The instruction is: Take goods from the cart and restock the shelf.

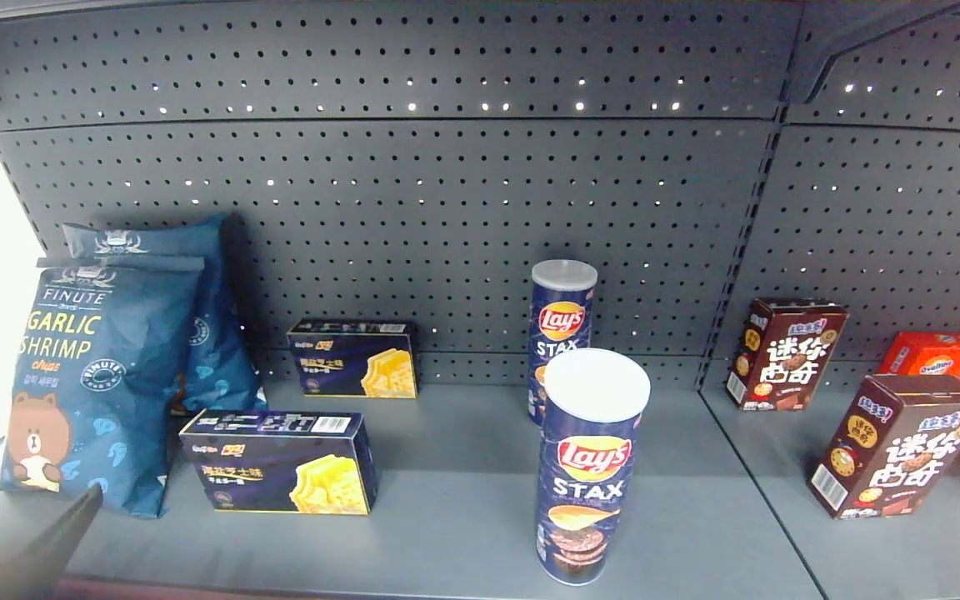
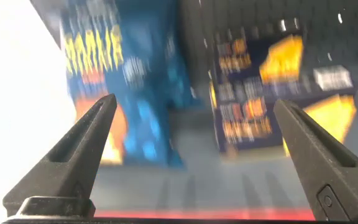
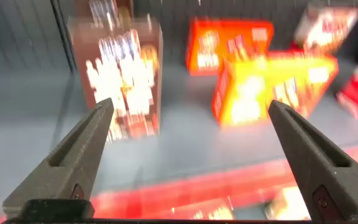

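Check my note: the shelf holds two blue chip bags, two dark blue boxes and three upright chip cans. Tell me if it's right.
Not three: the head view shows two upright cans, a front can and a rear can. The two blue chip bags and two dark blue boxes are right.

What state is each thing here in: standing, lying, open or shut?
Front chip can: upright, lid on.
Rear chip can: upright, lid on.
Front chip bag: standing, sealed.
Front blue box: closed, on its long side.
Front brown box: upright, closed.
Left gripper: fingers open, empty.
Right gripper: fingers open, empty.
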### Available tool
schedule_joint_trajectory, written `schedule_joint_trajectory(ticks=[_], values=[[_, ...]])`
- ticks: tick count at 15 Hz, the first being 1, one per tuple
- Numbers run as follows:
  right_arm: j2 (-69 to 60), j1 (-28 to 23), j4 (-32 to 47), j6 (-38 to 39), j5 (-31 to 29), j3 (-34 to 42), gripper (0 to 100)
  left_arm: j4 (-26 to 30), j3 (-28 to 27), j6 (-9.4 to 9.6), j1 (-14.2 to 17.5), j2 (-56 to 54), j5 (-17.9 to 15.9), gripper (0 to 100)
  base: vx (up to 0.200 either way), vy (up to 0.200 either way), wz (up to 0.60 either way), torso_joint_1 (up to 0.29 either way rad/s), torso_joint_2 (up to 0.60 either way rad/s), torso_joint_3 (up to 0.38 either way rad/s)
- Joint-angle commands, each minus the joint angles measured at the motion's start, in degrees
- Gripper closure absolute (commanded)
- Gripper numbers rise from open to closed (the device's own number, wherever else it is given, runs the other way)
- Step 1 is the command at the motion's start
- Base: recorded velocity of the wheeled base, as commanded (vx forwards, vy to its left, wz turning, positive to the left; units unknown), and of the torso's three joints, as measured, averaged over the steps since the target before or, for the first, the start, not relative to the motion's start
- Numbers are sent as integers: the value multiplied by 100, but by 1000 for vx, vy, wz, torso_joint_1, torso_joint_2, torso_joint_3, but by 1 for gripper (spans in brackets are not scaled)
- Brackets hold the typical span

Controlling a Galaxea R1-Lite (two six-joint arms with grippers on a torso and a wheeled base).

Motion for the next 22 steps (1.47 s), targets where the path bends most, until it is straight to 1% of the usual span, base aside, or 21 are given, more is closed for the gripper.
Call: schedule_joint_trajectory(ticks=[1,2,3,4,5,7,11,14,15,16,17,18,19,20,21,22], values=[[-1447,-72,941,-6,7,193,0,756,667,-246,9,-1548,-17,0,0,0,0,0,0,0],[-1895,-72,1284,-15,-28,185,0,1608,667,-413,-18,-2181,-26,0,0,0,0,0,0,0],[-2309,-19,1565,-50,-98,255,0,2390,667,-440,-35,-2954,-78,0,0,0,0,0,0,0],[-2405,7,1601,-77,-186,343,0,2900,667,-431,-35,-3455,-122,0,0,0,0,0,0,0],[-2405,7,1557,-94,-265,396,0,3524,597,-457,-53,-4062,-87,0,0,0,0,0,0,0],[-2405,7,1530,-94,-257,404,0,3392,597,-528,-70,-4018,-8,0,0,0,0,0,0,0],[-2405,16,1513,-85,-248,413,0,3375,605,-519,-79,-4044,-17,0,0,0,0,0,0,0],[-2405,16,1442,169,297,457,0,3357,623,-528,-79,-4044,-34,0,0,0,0,0,0,0],[-2405,16,1372,161,789,492,0,3357,623,-528,-79,-4044,-34,0,0,0,0,0,0,0],[-2405,16,1363,152,1440,501,0,3357,623,-528,-79,-4044,-34,0,0,0,0,0,0,0],[-2405,7,1363,152,1563,501,0,3357,623,-528,-79,-4044,-34,0,0,0,0,0,0,0],[-2405,16,1363,196,1536,501,0,3357,623,-528,-79,-4044,-43,0,0,0,0,0,0,0],[-2405,7,1381,363,1343,501,0,3357,623,-537,-79,-4036,-34,0,0,0,0,0,0,0],[-2405,7,1398,547,710,492,0,3357,623,-537,-79,-4036,-34,0,0,0,0,0,0,0],[-2405,7,1398,547,710,492,0,3357,623,-537,-79,-4036,-34,0,0,0,0,0,0,0],[-2405,16,1390,618,526,501,0,3357,623,-572,-79,-4036,-70,0,0,0,0,0,0,0]])
